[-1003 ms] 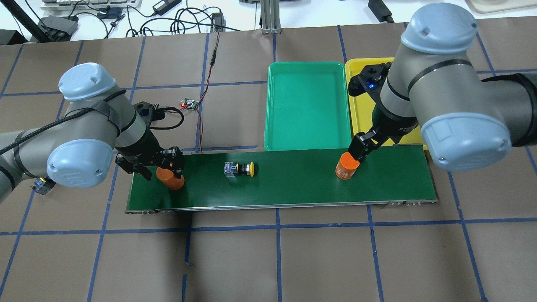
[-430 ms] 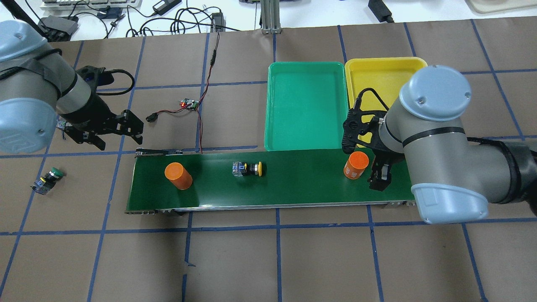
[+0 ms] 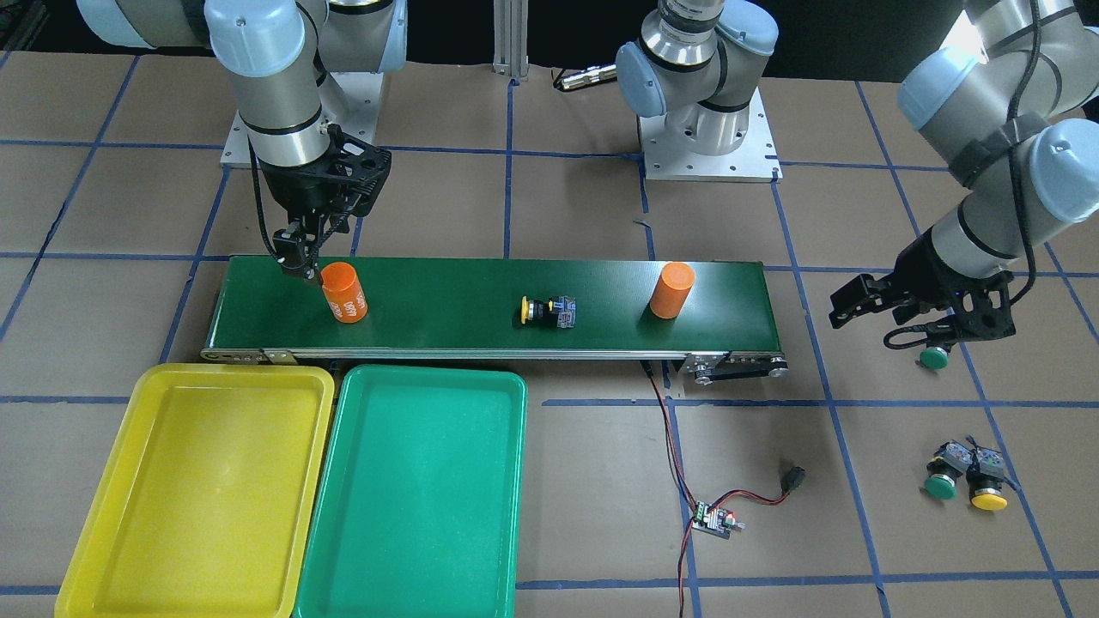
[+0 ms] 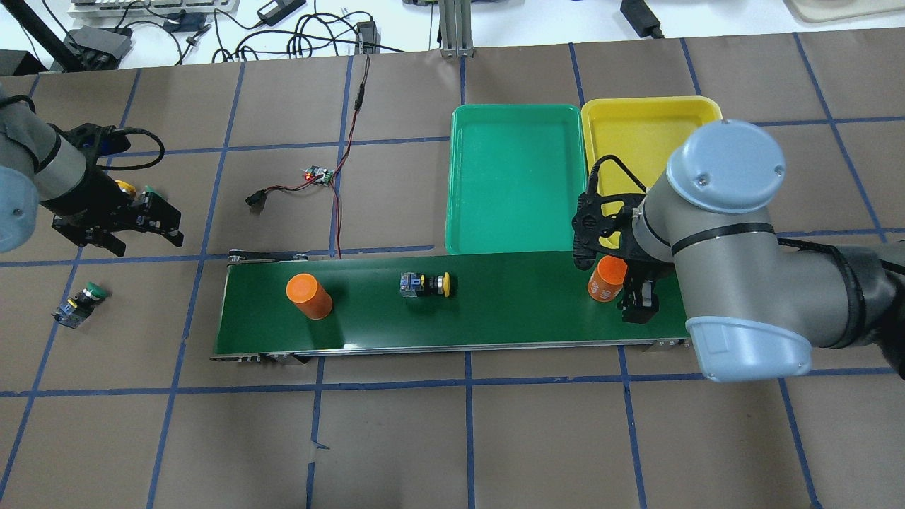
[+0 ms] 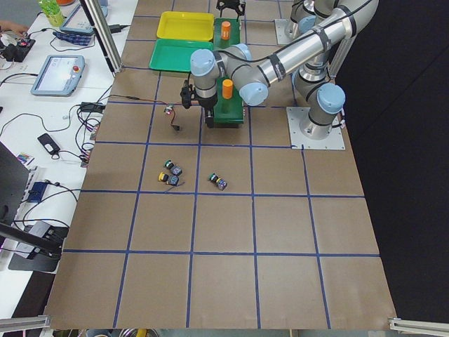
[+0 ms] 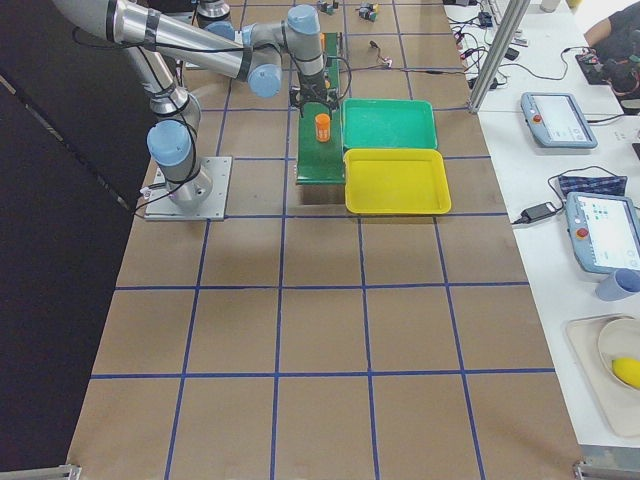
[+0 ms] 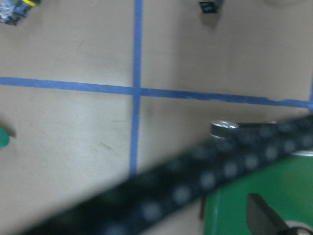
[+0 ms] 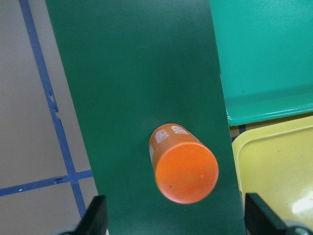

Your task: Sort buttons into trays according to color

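A yellow-capped button (image 4: 426,284) (image 3: 547,311) lies on its side mid-belt. A green-capped button (image 4: 80,302) (image 3: 933,357) lies on the table off the belt's left end. A green and yellow pair (image 3: 963,479) (image 4: 134,191) lies farther out. My left gripper (image 4: 141,240) (image 3: 923,318) is open and empty, above the table near the single button. My right gripper (image 4: 612,279) (image 8: 177,219) is open above an orange cylinder (image 8: 185,165) at the belt's right end, its fingers clear of the cylinder. The green tray (image 4: 520,177) and yellow tray (image 4: 650,134) are empty.
The dark-green conveyor belt (image 4: 509,311) also carries a second orange cylinder (image 4: 309,296) near its left end. A small circuit board with red and black wires (image 4: 319,175) lies beyond the belt. Blue tape lines cross the brown table.
My left gripper left the left orange cylinder and swung left off the belt to the loose buttons. My right gripper shifted and stands open above the right cylinder. Button and cylinders drifted right.
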Controlling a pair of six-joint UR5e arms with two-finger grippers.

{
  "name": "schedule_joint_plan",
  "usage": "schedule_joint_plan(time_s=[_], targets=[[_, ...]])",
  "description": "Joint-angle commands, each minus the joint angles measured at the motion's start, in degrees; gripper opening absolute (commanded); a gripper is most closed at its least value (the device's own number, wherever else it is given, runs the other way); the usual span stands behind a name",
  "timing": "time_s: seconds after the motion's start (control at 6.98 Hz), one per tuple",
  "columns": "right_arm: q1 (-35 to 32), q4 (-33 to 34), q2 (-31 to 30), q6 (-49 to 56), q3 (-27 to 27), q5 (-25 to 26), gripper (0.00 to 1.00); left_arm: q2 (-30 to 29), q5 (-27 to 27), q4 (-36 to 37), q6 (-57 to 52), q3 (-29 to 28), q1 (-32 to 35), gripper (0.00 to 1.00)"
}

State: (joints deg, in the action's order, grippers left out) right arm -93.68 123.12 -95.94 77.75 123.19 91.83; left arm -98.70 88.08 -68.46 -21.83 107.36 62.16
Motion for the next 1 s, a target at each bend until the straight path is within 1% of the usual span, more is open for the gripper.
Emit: schedule_joint_plan(time_s=[0.0,0.14,0.29,0.86], targets=[[-0.19,0.36,5.82,8.88,-0.57,0.54,1.0,-5.25,0.25,5.43,-6.6,-0.31,-6.06,1.0],[-0.19,2.02,6.72,8.73,-0.75,0.36,1.0,-7.45,0.25,7.96,-7.34,-0.4,-8.43,1.0],[0.33,2.47,6.81,9.34,-0.76,0.62,1.0,-8.86,0.34,11.3,-7.52,-0.49,-9.24,1.0],[0.34,2.39,7.25,9.52,-0.58,0.36,1.0,-10.8,0.16,12.21,-12.09,-0.22,-12.67,1.0]])
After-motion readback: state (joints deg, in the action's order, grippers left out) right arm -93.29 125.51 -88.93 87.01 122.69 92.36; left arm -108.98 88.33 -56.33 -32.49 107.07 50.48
